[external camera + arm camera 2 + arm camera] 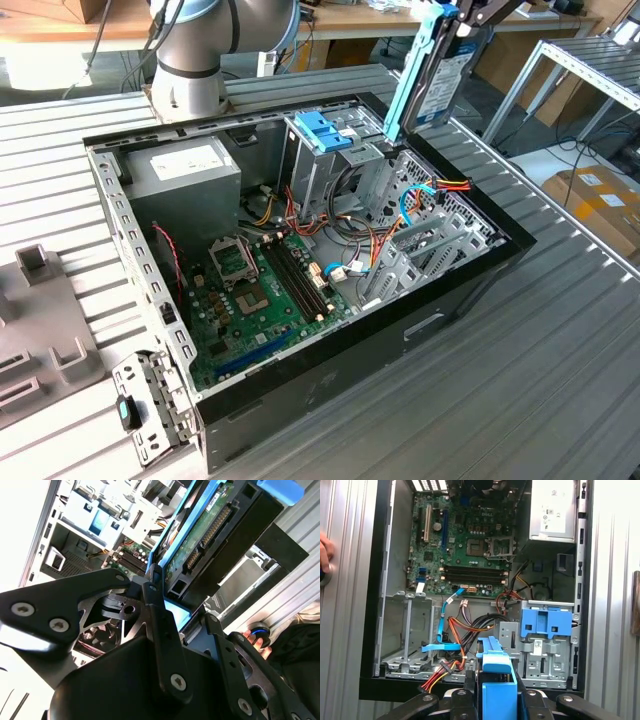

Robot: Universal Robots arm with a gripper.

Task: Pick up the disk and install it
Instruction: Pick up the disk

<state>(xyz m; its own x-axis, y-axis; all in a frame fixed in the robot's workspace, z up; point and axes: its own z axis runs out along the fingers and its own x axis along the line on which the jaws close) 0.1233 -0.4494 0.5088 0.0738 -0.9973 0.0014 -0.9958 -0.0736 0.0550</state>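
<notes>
Disk (pixel 438 85) hangs on edge above the open computer case (pixel 470 290), toward the exterior view's right, apart from the blue-handled drive cage (pixel 325 132). In the second wrist view you see the pincer (pixel 181 605) clenched on its blue rails; in the exterior view the frame edge cuts the pincer off. Print on the disk's label and on the power supply (pixel 185 170) sticker cannot be made out. A hand (pixel 324 555) is cut off at the first wrist view's edge.
</notes>
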